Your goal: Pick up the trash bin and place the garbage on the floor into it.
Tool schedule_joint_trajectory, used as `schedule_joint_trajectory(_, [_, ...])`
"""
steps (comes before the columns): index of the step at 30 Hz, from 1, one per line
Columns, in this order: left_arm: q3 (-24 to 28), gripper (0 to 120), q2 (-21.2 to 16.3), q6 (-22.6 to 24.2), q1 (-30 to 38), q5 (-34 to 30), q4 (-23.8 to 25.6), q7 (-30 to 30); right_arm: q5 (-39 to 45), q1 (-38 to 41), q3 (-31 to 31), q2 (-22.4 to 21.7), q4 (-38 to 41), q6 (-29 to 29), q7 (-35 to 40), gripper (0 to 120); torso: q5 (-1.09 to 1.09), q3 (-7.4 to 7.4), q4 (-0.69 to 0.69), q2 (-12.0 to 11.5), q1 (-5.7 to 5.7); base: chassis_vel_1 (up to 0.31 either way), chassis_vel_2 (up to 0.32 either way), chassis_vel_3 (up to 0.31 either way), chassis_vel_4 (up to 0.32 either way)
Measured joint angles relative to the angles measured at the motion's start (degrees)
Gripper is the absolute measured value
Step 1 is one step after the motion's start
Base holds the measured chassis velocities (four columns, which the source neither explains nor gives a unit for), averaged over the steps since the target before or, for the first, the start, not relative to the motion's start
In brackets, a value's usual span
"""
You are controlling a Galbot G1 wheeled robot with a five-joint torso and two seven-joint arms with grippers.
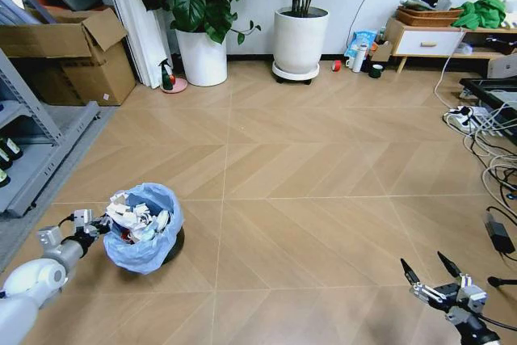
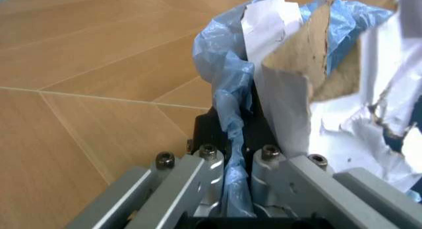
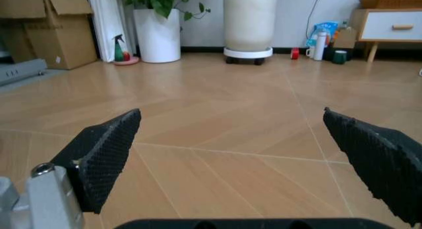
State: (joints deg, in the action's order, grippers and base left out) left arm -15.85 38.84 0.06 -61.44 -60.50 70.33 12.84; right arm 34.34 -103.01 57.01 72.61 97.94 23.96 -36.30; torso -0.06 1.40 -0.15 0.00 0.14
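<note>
- Crinkly light-blue plastic lines the small round black trash bin (image 1: 145,232), which sits on the floor (image 1: 307,199) at the robot's near left.
- The left end effector (image 1: 103,224) is clamped on the liner at the bin's left rim; the left wrist view shows its metal fingers (image 2: 205,162) pinched tight on a fold of the blue liner, with the black finger pads (image 2: 218,130) just beyond.
- The garbage (image 1: 133,217), mostly crumpled white paper with a bit of red among it, is heaped in the bin up to the rim; torn white and brown paper (image 2: 310,56) pokes out above the liner.
- The right end effector (image 1: 430,271) hovers low at the near right, fingers spread wide and holding nothing; its black textured pads (image 3: 105,155) stand well apart over bare planks.
- The tan chevron planks lie open between the two arms and ahead, up to the white plant pots (image 1: 300,38) by the far wall.
- Cables (image 1: 485,151) trail along the right edge; a grey shelf (image 1: 40,143) and cardboard boxes (image 1: 73,54) border the left.
</note>
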Motion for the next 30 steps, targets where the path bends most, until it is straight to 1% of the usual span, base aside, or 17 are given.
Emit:
schedule_joint_trajectory(2, [0.2, 0, 0.0, 0.0, 0.2, 0.0, -0.3, 0.0, 0.0, 0.0, 0.0, 0.0, 0.0, 0.0, 0.0, 100, 0.0, 0.0, 0.01, 0.0, 0.0, 0.0, 0.0, 0.0, 0.0])
schedule_joint_trajectory(3, [0.6, 3, 0.2, -0.1, 0.8, 0.1, -1.0, 0.0, 0.1, 0.1, -0.1, -0.2, 0.0, -0.1, 0.0, 100, -0.04, 0.0, 0.02, 0.0, 0.0, 0.0, 0.0, 0.0, 0.0])
schedule_joint_trajectory(5, [1.1, 11, 0.4, -0.2, 1.6, 0.3, -1.7, -0.1, 0.1, 0.2, -0.2, -0.3, -0.1, -0.2, 0.0, 100, -0.02, 0.0, 0.02, 0.0, 0.0, 0.0, 0.0, 0.0, 0.0])
schedule_joint_trajectory(6, [1.1, 11, 0.4, -0.2, 1.6, 0.3, -1.7, -0.1, 0.1, 0.2, -0.2, -0.3, -0.1, -0.2, 0.0, 100, -0.02, 0.0, 0.02, 0.0, 0.0, 0.0, 0.0, 0.0, 0.0])
schedule_joint_trajectory(8, [1.6, 23, 0.7, -0.3, 2.2, 0.4, -1.9, -0.4, 0.3, 0.2, -0.4, -0.5, -0.1, -0.3, 0.0, 100, -0.04, 0.0, 0.01, 0.0, -0.01, 0.0, 0.0, 0.0, 0.0])
schedule_joint_trajectory(9, [1.7, 26, 0.8, -0.3, 2.4, 0.4, -1.9, -0.5, 0.4, 0.3, -0.4, -0.6, -0.1, -0.3, 0.0, 100, -0.04, -0.01, 0.0, 0.0, -0.01, 0.0, 0.0, 0.0, 0.0])
schedule_joint_trajectory(10, [1.7, 26, 0.8, -0.3, 2.4, 0.4, -1.9, -0.5, 0.4, 0.3, -0.4, -0.6, -0.1, -0.3, 0.0, 100, -0.04, -0.01, 0.0, 0.0, -0.01, 0.0, 0.0, 0.0, 0.0])
schedule_joint_trajectory(12, [1.9, 38, 0.9, -0.2, 2.5, 0.4, -1.7, -0.9, 0.6, 0.4, -0.4, -1.1, -0.4, -0.3, 0.0, 100, -0.03, 0.0, 0.01, 0.0, -0.01, 0.0, 0.0, 0.0, 0.0])
schedule_joint_trajectory(13, [1.9, 38, 0.9, -0.2, 2.5, 0.4, -1.7, -0.9, 0.6, 0.4, -0.4, -1.1, -0.4, -0.3, 0.0, 100, -0.03, 0.0, 0.01, 0.0, -0.01, 0.0, 0.0, 0.0, 0.0])
schedule_joint_trajectory(17, [1.4, 55, 0.5, 0.1, 1.9, 0.4, 0.1, -1.8, 1.2, 0.6, -0.5, -2.2, -0.8, -0.5, 0.0, 100, -0.1, 0.01, -0.01, 0.0, 0.0, 0.0, 0.0, 0.0, 0.0])
schedule_joint_trajectory(18, [1.4, 55, 0.5, 0.1, 1.9, 0.4, 0.1, -1.8, 1.2, 0.6, -0.5, -2.2, -0.8, -0.5, 0.0, 100, -0.1, 0.01, -0.01, 0.0, 0.0, 0.0, 0.0, 0.0, 0.0])
schedule_joint_trajectory(20, [0.0, 67, 0.1, 0.1, 0.9, 0.3, 1.8, -3.0, 1.3, 0.6, -0.8, -2.7, -0.6, -0.7, 1.3, 100, -0.09, 0.01, -0.01, 0.0, 0.0, 0.0, 0.0, 0.0, 0.0])
schedule_joint_trajectory(21, [-1.1, 70, -0.1, -0.3, 0.1, 0.4, 3.1, -4.1, 1.4, 0.5, -1.1, -3.0, -0.2, -1.0, 2.9, 100, -0.05, 0.01, -0.01, 0.0, 0.0, 0.0, 0.0, 0.0, 0.0])
schedule_joint_trajectory(22, [-1.1, 70, -0.1, -0.3, 0.1, 0.4, 3.1, -4.1, 1.4, 0.5, -1.1, -3.0, -0.2, -1.0, 2.9, 100, -0.05, 0.01, -0.01, 0.0, 0.0, 0.0, 0.0, 0.0, 0.0])
schedule_joint_trajectory(26, [-5.2, 90, -1.1, -4.7, -3.2, 1.2, 8.5, -8.3, 0.9, 0.2, -1.9, -4.8, 2.0, -1.9, 8.0, 100, -0.05, 0.01, 0.0, 0.0, 0.0, 0.0, 0.0, 0.0, 0.0])
schedule_joint_trajectory(27, [-5.2, 90, -1.1, -4.7, -3.2, 1.2, 8.5, -8.3, 0.9, 0.2, -1.9, -4.8, 2.0, -1.9, 8.0, 100, -0.05, 0.01, 0.0, 0.0, 0.0, 0.0, 0.0, 0.0, 0.0])
schedule_joint_trajectory(30, [-8.5, 99, -1.6, -5.7, -5.5, 2.1, 12.9, -10.5, 0.8, 0.2, -2.4, -6.4, 4.0, -2.1, 10.8, 100, -0.05, 0.01, 0.0, 0.0, 0.0, 0.0, 0.0, 0.0, 0.0])
